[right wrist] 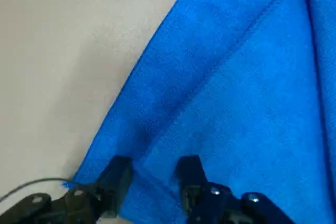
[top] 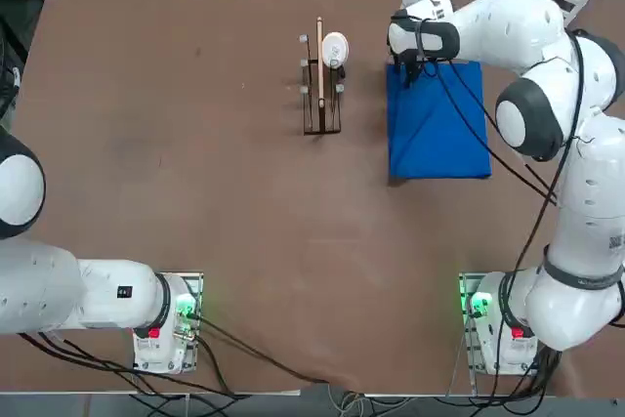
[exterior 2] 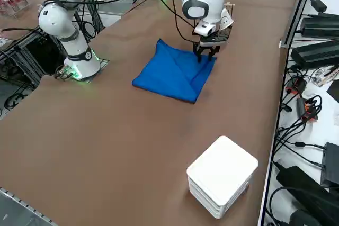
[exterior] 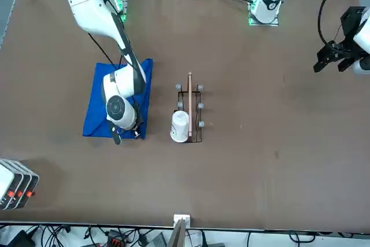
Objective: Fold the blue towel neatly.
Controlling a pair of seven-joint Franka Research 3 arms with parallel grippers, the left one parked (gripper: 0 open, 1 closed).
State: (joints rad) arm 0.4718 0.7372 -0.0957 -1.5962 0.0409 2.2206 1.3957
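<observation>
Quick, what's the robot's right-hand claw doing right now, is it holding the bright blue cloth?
Right gripper: open, its two black fingers apart over the edge of the bright blue cloth towel, with no grip on it to be seen.

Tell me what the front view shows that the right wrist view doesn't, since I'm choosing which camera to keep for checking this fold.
Only the front view: the black wire rack with a white cylindrical thing against it, well apart from the towel, and the right arm reaching over the cloth.

Only the right wrist view: the right gripper's two fingers standing apart over the cloth, and a crease running slantwise across the fabric.

Both: part of the blue towel, bare brown tabletop beside it, and the gripper at one end of the towel.
</observation>
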